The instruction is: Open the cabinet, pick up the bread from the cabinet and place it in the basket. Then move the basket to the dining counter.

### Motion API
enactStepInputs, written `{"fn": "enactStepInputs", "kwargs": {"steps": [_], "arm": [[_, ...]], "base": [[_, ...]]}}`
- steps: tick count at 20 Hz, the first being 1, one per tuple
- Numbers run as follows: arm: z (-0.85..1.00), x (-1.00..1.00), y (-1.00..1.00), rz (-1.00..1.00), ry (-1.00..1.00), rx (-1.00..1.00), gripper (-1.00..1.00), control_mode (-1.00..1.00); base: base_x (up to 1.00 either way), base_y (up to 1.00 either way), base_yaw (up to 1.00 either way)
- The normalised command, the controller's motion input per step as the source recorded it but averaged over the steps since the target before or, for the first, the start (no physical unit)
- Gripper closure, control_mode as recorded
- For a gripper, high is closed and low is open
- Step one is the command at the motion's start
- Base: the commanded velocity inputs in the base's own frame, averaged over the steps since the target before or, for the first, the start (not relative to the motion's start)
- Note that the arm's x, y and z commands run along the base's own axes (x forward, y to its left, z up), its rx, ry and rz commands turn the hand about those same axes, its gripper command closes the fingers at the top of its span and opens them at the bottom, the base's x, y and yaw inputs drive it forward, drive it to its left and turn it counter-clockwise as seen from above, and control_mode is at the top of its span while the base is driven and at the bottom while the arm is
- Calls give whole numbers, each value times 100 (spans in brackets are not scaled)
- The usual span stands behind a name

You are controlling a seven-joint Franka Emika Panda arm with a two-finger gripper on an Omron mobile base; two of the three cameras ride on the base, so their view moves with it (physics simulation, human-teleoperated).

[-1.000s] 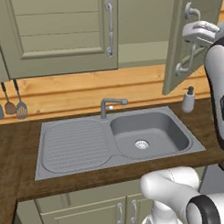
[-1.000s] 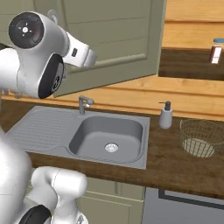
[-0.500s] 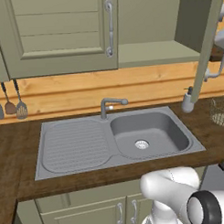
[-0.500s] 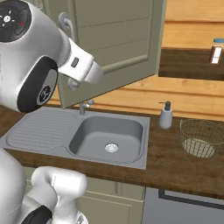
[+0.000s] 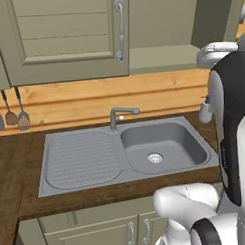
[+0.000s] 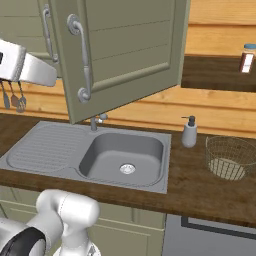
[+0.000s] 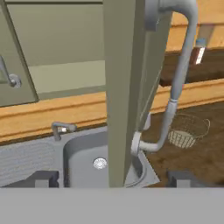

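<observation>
Cabinet [image 5: 66,36] over the sink [image 6: 95,152] stands with its right door [image 6: 125,50] swung out over the worktop [image 6: 200,185], while the left door stays flat against the carcass. In the hand view the open door's free edge [image 7: 120,87] runs top to bottom through the middle, and its curved silver bar handle [image 7: 175,83] lies just to the right of that edge. The gripper [image 7: 111,179] sits low with its two dark fingertips [image 7: 43,178] spread far apart, one on each side of the door's edge; the jaws are released and clasp nothing.

Inside the opened half, a bare pale shelf [image 5: 162,58] shows, with free space above it. The bread cannot be made out in any view.

The basket [image 6: 230,157] rests on the worktop at the far right, just beyond the soap dispenser [image 6: 189,132] and well apart from the sink's rim. Bare wood lies in front of it, up to the worktop's front edge. In the right base view, the door's lower corner hangs above the tap [image 6: 97,120], leaving a gap over the basin.
</observation>
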Motion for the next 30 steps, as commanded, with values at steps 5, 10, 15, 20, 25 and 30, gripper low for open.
{"fn": "enactStepInputs", "kwargs": {"steps": [5,10,15,20,25,30], "arm": [[-23,91,52,-7,45,-61,-100,-100],[-3,100,9,-3,44,-65,-100,-100],[0,41,-52,-5,40,-49,-100,-100],[0,-15,-99,-7,30,-33,-100,-100],[-2,-42,-100,-6,23,-15,-100,-100],[-1,-13,-99,1,10,-3,-100,-100]], "base": [[0,0,0],[0,0,0],[0,0,0],[0,0,0],[0,0,0],[0,0,0]]}}
